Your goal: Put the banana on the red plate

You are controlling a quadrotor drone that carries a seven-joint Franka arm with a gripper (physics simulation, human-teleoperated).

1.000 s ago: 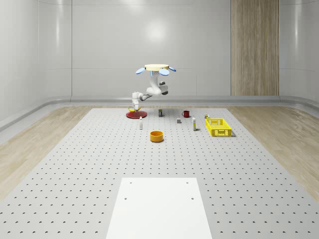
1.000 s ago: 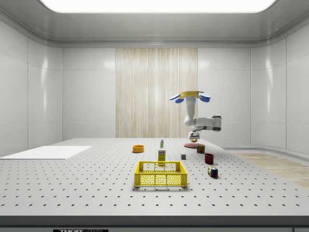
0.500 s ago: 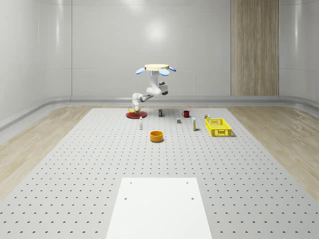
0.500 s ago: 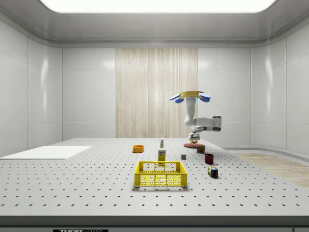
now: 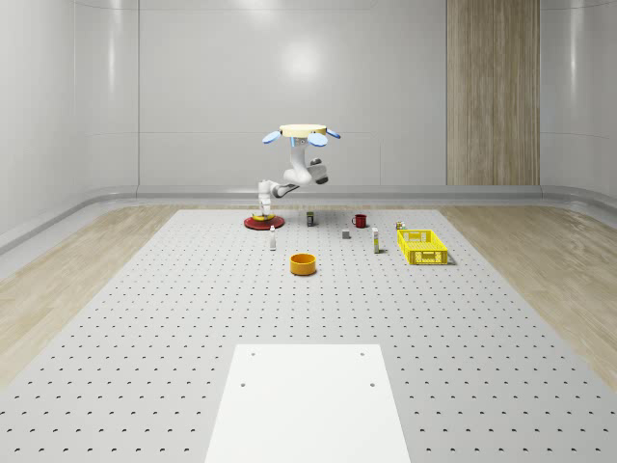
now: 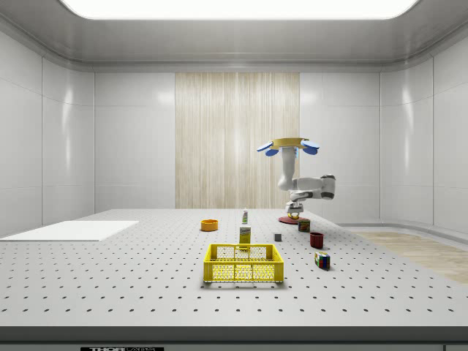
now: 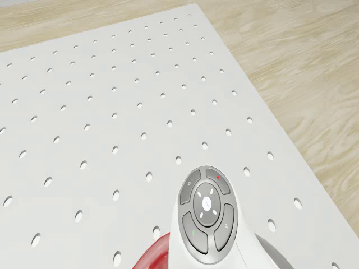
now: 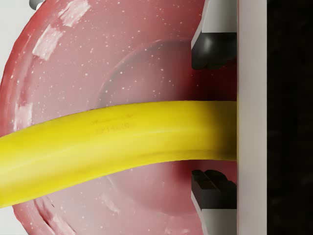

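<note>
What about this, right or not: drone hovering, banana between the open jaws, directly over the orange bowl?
Wrong on the bowl. The wrist view shows the banana between the open jaws over the red plate, not the orange bowl, which stands apart in the whole-scene view. The drone does hover above.

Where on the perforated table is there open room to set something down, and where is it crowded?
Open: the wide stretch between the white sheet and the orange bowl. Crowded: the far end, from the red plate, with the banana and gripper over it, past the red mug to the yellow basket.
</note>
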